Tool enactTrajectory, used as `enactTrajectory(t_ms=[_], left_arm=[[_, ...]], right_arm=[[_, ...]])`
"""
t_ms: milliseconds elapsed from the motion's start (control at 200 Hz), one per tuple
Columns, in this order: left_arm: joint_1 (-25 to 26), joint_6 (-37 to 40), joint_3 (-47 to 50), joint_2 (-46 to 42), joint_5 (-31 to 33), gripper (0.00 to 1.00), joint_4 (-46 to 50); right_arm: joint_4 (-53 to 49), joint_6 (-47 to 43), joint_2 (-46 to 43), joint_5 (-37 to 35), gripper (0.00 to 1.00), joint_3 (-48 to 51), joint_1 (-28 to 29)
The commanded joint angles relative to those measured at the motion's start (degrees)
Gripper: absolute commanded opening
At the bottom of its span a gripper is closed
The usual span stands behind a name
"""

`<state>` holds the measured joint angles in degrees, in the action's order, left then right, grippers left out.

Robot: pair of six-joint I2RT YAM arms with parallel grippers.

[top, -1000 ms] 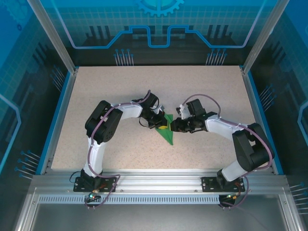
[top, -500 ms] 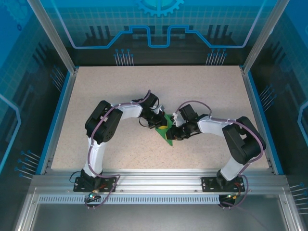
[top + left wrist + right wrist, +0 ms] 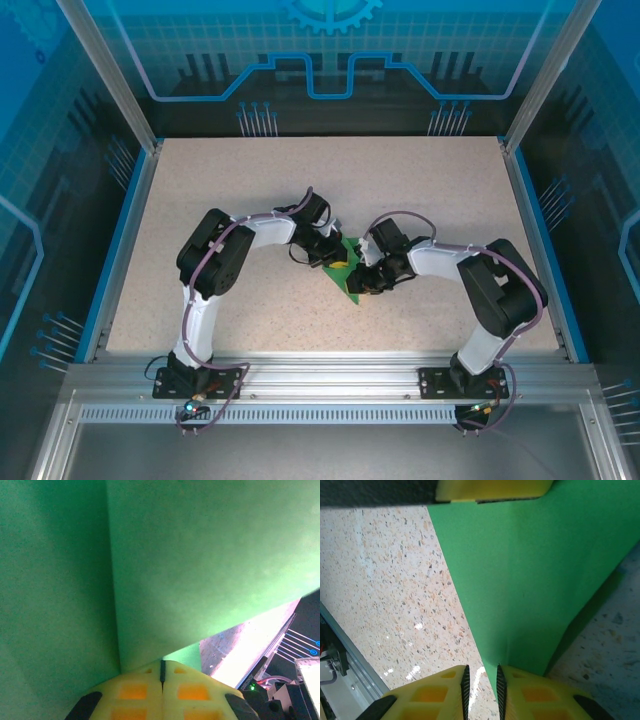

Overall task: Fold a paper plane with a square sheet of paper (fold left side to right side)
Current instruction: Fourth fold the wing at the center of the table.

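Observation:
The square sheet of paper (image 3: pixel 347 287) lies mid-table as a narrow, creased, pointed green shape. My left gripper (image 3: pixel 338 264) is shut, its yellow tips resting on the paper's upper part. In the left wrist view the green paper (image 3: pixel 200 555) shows a vertical crease running down to my left gripper (image 3: pixel 162 667). My right gripper (image 3: pixel 362 281) sits at the paper's right lower edge. In the right wrist view the paper (image 3: pixel 535 580) tapers down to my right gripper (image 3: pixel 481 672), whose jaws stand slightly apart, with table showing through the gap. The left fingers (image 3: pixel 492 490) press the paper's far end.
The speckled beige table (image 3: pixel 230 200) is bounded by blue side rails (image 3: pixel 120 240) and an aluminium frame at the near edge (image 3: pixel 320 375). Both arms bend inward and meet at the middle.
The right arm has moved a little nearer, bringing its gripper down against the paper's right edge. The left gripper and the paper have stayed put.

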<state>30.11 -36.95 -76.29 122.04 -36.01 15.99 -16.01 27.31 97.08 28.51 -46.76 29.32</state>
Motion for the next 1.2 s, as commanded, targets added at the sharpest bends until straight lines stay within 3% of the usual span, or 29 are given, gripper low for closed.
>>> enactTrajectory(t_ms=[0, 710, 1195], left_arm=[[-0.35, 1.18, 1.86, 2.41, 2.34, 0.0, 3.31], [-0.97, 0.83, 2.29, 2.77, 2.52, 0.0, 3.25], [-1.34, 0.65, 2.56, 2.93, 2.78, 0.0, 3.15]], right_arm=[[-3.57, -0.94, 1.17, -0.12, 0.25, -0.7, 0.89], [-7.29, -1.89, 1.74, 0.22, 0.25, 1.96, 2.02], [-12.33, -3.55, -1.97, 0.04, 0.18, 4.47, 2.54]])
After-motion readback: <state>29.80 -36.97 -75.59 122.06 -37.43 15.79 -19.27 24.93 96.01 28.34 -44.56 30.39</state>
